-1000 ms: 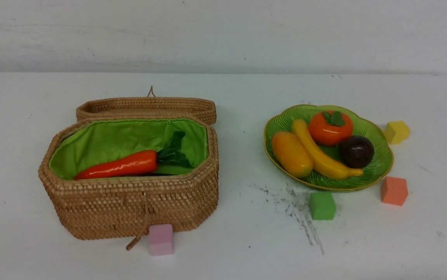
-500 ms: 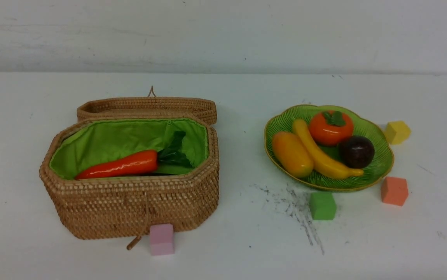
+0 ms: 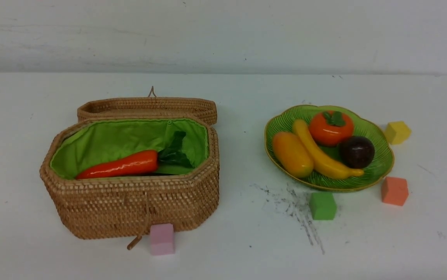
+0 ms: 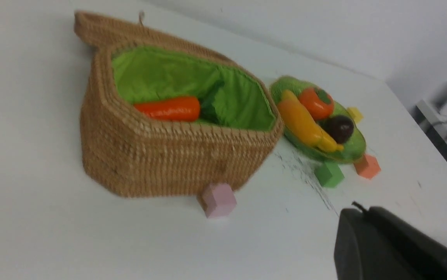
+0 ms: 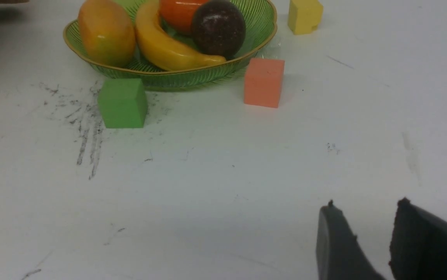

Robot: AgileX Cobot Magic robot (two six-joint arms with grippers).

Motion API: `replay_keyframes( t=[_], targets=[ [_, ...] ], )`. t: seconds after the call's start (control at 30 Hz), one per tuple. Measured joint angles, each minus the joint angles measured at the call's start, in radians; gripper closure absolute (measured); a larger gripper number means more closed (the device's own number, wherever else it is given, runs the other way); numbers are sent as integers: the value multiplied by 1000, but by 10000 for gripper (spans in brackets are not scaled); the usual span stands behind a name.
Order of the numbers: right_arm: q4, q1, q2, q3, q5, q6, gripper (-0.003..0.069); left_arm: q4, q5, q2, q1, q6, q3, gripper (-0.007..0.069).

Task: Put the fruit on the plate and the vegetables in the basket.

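Note:
The tan woven basket [image 3: 130,202] stands at the left with its lid [image 3: 145,107] folded back. An orange-red carrot [image 3: 118,166] lies on its green lining. At the right, the green plate [image 3: 381,169] holds a persimmon [image 3: 330,128], a banana [image 3: 320,155], a mango [image 3: 291,153] and a mangosteen [image 3: 357,151]. Neither gripper shows in the front view. In its wrist view my left gripper [image 4: 363,210] is shut and empty, hanging over bare table short of the basket [image 4: 169,163]. My right gripper [image 5: 365,206] is open with nothing between its fingers, well short of the plate [image 5: 192,76].
Foam cubes ring the plate: a yellow cube [image 3: 397,132] to its right, an orange cube [image 3: 394,190] and a green cube [image 3: 322,206] in front. A pink cube [image 3: 162,239] sits against the basket's front wall. Dark scuff marks [image 3: 297,210] streak the white table.

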Motion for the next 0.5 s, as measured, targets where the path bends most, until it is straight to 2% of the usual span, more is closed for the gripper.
replay_keyframes(
  t=[0.1, 0.13, 0.17, 0.23, 0.27, 0.3, 0.37, 0.5],
  targets=[
    [0, 0, 0, 0, 0, 0, 421, 34, -177, 0, 29, 73, 131, 637],
    [0, 0, 0, 0, 0, 0, 421, 25, -217, 0, 58, 94, 173, 636],
    [0, 0, 0, 0, 0, 0, 421, -7, -327, 0, 106, 140, 234, 635],
    [0, 0, 0, 0, 0, 0, 421, -36, -395, 0, 153, 168, 282, 634],
    [0, 0, 0, 0, 0, 0, 421, -84, -508, 3, 246, 215, 366, 633],
    [0, 0, 0, 0, 0, 0, 421, -88, -520, 3, 257, 215, 366, 632],
    [0, 0, 0, 0, 0, 0, 421, -136, -654, 1, 401, 251, 469, 630],
    [0, 0, 0, 0, 0, 0, 421, -173, -753, -72, 543, 261, 593, 627]
  ],
)
